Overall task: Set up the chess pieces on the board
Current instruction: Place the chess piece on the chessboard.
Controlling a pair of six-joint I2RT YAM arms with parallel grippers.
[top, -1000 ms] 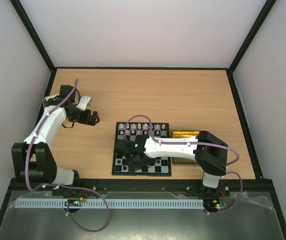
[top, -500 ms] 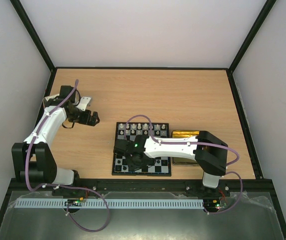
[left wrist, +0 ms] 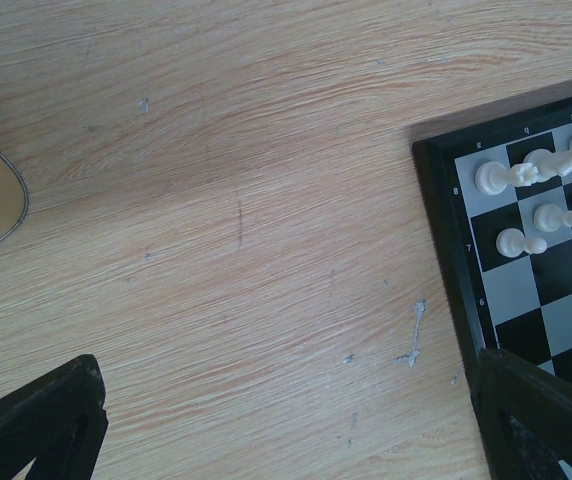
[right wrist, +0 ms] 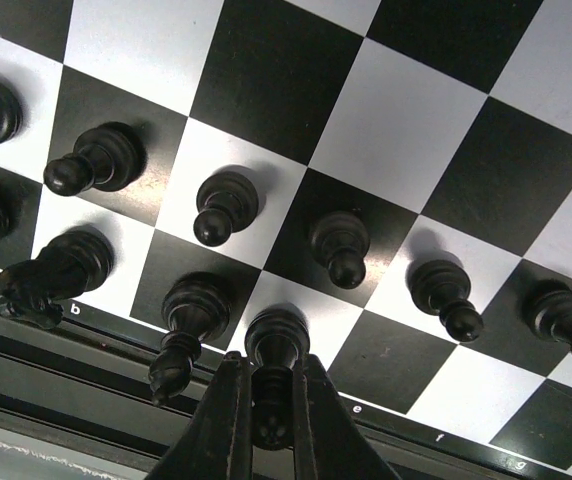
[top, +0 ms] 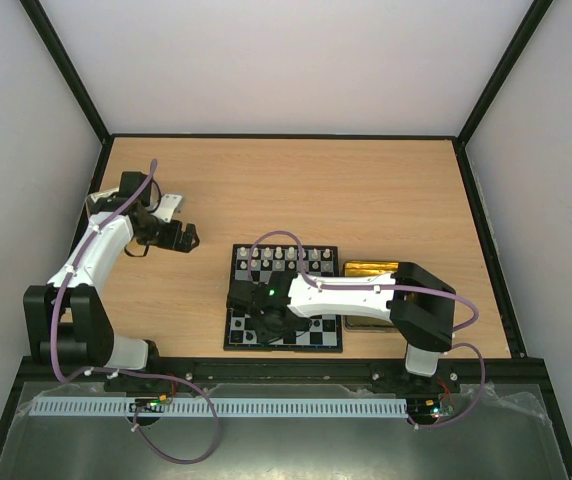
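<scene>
- Right gripper (right wrist: 269, 378) is pinched tight on a small black chess piece (right wrist: 276, 340), which stands on a white square in the edge row of the little black-and-white checkered board (top: 323, 336), on the side nearest the arms.
- Other black chess pieces (right wrist: 224, 205) stand around it in those two near rows.
- Cream-white chess pieces (top: 281, 258) are lined up along the far side.
- Left gripper (top: 188, 237) is spread wide with nothing in it, over the light wooden worktop (top: 346, 190) left of the board.
- Shallow gold metal tin (top: 371, 270) sits just beside the board's right edge.
</scene>
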